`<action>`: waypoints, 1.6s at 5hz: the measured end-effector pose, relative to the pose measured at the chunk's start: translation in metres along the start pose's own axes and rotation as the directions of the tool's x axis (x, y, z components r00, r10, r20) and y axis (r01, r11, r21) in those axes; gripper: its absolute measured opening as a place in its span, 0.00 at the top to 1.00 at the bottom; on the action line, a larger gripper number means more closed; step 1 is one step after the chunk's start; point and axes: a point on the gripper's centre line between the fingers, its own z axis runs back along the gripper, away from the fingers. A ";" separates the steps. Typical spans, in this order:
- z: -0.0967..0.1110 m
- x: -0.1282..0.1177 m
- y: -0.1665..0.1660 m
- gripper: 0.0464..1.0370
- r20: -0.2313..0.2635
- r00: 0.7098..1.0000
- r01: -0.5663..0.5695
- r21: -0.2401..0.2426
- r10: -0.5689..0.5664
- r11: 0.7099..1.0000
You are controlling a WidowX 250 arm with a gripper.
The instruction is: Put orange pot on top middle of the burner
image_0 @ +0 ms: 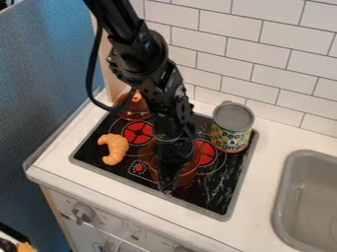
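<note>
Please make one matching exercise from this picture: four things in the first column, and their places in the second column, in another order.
1. food can
2. toy croissant
3. grey sink
4. see-through orange pot

A. left part of the stove top
B. partly behind the gripper
C. stove top's back right corner
D. right edge of the picture

Pairs: 1-C, 2-A, 3-D, 4-B
</note>
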 end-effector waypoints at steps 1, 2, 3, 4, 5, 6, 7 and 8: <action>0.001 0.001 0.002 0.89 -0.001 1.000 -0.001 0.009 0.001 1.000; 0.007 0.002 0.006 0.96 0.000 1.000 -0.004 0.038 0.004 0.999; 0.014 0.005 0.007 0.97 0.021 1.000 -0.011 0.053 0.010 0.999; 0.029 0.004 0.013 0.97 0.027 0.999 -0.037 0.109 0.034 0.993; 0.036 0.000 0.025 0.97 0.047 0.994 -0.102 0.127 0.097 0.987; 0.046 -0.001 0.055 0.97 0.067 0.985 -0.169 0.195 0.158 0.966; 0.043 -0.006 0.079 0.97 0.063 0.974 -0.226 0.227 0.218 0.947; 0.037 -0.001 0.098 0.97 0.079 0.969 -0.246 0.231 0.234 0.941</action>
